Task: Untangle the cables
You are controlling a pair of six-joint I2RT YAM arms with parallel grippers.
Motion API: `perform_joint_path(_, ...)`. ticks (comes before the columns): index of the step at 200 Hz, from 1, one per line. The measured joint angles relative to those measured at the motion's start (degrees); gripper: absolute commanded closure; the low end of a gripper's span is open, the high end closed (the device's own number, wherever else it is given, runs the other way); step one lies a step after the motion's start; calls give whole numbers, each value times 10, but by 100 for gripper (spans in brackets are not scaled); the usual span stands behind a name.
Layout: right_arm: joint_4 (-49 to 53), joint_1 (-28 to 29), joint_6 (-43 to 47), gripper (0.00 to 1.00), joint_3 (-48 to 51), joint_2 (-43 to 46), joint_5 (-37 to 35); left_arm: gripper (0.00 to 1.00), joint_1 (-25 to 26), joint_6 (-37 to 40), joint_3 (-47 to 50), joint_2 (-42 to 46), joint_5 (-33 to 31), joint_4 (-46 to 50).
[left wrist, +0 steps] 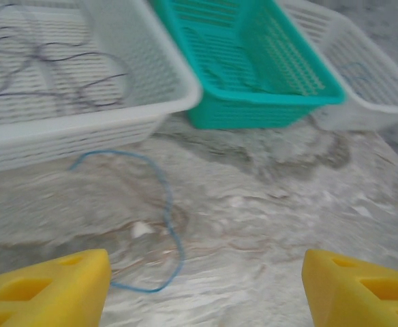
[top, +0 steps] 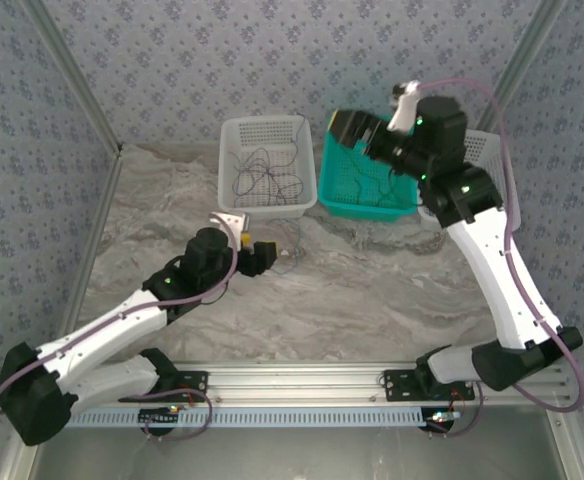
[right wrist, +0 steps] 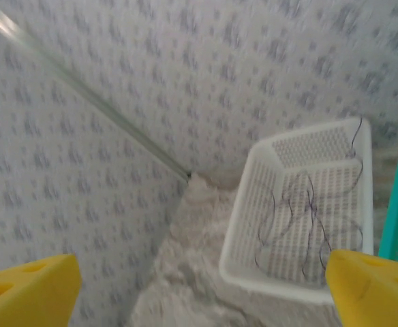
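Seemingly nearly done: dark cables (top: 262,170) in white basket (top: 268,211), blue cable (left wrist: 169,214) loose on desk (left wrist: 287,204) lower left; left fingers (left wrist: 42,286) part open, right fingers (right wrist: 22,289) wide open, empty.

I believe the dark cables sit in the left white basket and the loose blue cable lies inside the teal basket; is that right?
No: the left wrist view shows the loose blue cable on the table in front of the left white basket, not inside the teal basket. The rest holds.
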State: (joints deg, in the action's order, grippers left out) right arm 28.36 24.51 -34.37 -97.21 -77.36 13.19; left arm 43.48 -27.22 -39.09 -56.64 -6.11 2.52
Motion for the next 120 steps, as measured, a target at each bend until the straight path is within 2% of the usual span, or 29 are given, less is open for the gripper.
perform_joint_path(36, 1, 84, 43, 10, 126, -15, -48, 26, -33, -52, 61, 78, -41, 52)
perform_joint_path(73, 6, 159, 55, 8, 203, -103, -120, 26, -41, -62, 104, 161, -45, 81)
perform_joint_path(120, -26, 183, 37, 9, 221, -220, -191, 25, -42, -25, 106, 202, 3, 108)
